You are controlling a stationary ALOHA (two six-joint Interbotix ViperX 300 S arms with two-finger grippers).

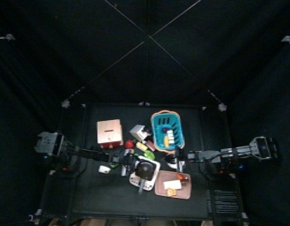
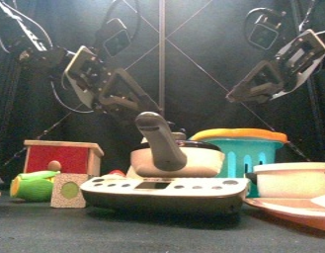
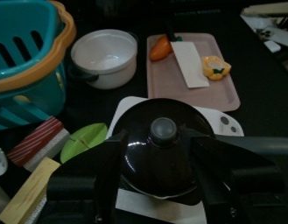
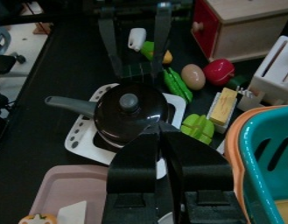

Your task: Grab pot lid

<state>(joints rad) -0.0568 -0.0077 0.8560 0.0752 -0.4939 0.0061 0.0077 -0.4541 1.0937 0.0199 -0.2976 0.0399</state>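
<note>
The black pot lid (image 3: 158, 150) sat on its cream-coloured pot (image 4: 132, 116), which stood on a white toy stove near the table's front, its round knob (image 4: 127, 101) upright at the centre and the pot's long handle (image 2: 154, 132) rising toward you in the front view. Your left gripper (image 3: 158, 188) hung just left of the lid, pointing toward it, with its two jaws spread wide, one to each side of the lid's rim; whether the pads touched the rim could not be told. Your right gripper (image 4: 167, 153) was raised above the table, just beside the pot, and its jaws appeared pressed together, holding nothing. In the left wrist view, a white bowl (image 3: 105, 56) stood just beside a teal basket (image 3: 24, 61), and a pink tray (image 3: 193, 70) near the bowl carried a white strip (image 3: 189, 63), an orange piece (image 3: 163, 48) and a yellowish piece (image 3: 215, 66). In the right wrist view, a green pepper (image 4: 198, 128), a brown egg (image 4: 195, 76), a red fruit (image 4: 219, 69) and a yellow block (image 4: 221, 103) lay beside the toy stove. A wooden box with a red front (image 2: 62, 155) stood at the table's left in the front view, with a green toy (image 2: 36, 184) before it.
</note>
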